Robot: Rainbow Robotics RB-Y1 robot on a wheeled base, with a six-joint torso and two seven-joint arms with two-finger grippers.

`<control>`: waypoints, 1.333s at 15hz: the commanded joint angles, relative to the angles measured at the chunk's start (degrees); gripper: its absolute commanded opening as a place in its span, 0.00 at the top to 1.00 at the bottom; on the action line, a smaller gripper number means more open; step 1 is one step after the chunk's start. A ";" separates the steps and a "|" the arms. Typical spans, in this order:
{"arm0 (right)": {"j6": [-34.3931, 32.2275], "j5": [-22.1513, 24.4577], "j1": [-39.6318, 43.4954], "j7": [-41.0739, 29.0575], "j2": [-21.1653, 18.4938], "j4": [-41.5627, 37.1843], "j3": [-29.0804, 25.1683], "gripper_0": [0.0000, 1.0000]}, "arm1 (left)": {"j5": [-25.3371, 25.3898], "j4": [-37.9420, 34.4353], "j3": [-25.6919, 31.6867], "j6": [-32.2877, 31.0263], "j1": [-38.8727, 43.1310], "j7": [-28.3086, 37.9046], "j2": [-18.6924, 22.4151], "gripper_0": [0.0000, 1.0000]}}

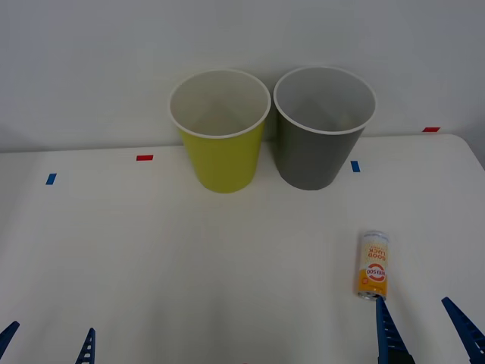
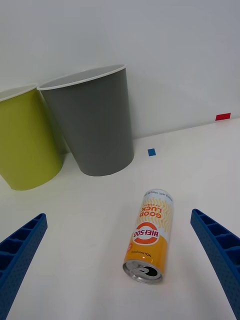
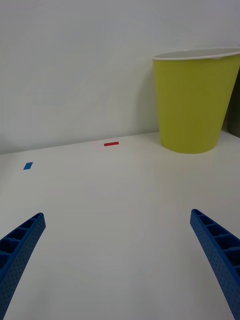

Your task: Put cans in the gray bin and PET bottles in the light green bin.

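— What colours are near your right gripper?

— My fingers are blue and ribbed. Between them lies the can: white upper part with orange lettering, orange lower part, a red-and-white round logo, silver ends.

— And beyond it?

— The gray bin, dark gray, white rim, pale gray inside. Beside it the green bin, yellow-green, white rim, white inside. The table is white, with small blue and red tape marks.

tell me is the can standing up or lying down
Lying down: the can rests on its side on the table, silver end toward the open right gripper.
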 commanded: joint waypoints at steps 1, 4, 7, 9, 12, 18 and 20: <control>-2.61 0.85 -1.22 0.60 1.29 4.94 0.63 0.00 | 0.00 0.00 0.00 0.00 0.00 0.00 0.00 0.00; -3.05 2.08 -1.49 0.77 1.99 4.76 -0.42 0.00 | 0.00 0.00 0.00 0.00 0.00 0.00 0.00 0.00; -2.17 2.08 -1.40 0.86 1.29 4.32 -0.77 0.00 | 0.00 0.00 0.00 0.00 0.00 0.00 0.00 0.00; 5.57 1.55 -0.52 0.86 1.11 -0.68 -2.36 0.00 | 0.00 0.00 0.00 0.00 0.00 0.00 0.00 0.00; 14.97 0.06 -0.35 0.07 1.03 -6.31 -5.61 0.00 | 0.00 0.00 0.00 0.00 0.00 0.00 0.00 0.00; 33.69 -6.27 -4.92 -0.81 3.14 -13.78 -13.78 0.00 | 0.00 0.00 0.00 0.00 0.00 0.00 0.00 0.00; 40.90 -6.18 -7.20 -1.86 4.72 -15.89 -15.98 0.00 | 0.00 0.00 0.00 0.00 0.00 0.00 0.00 0.00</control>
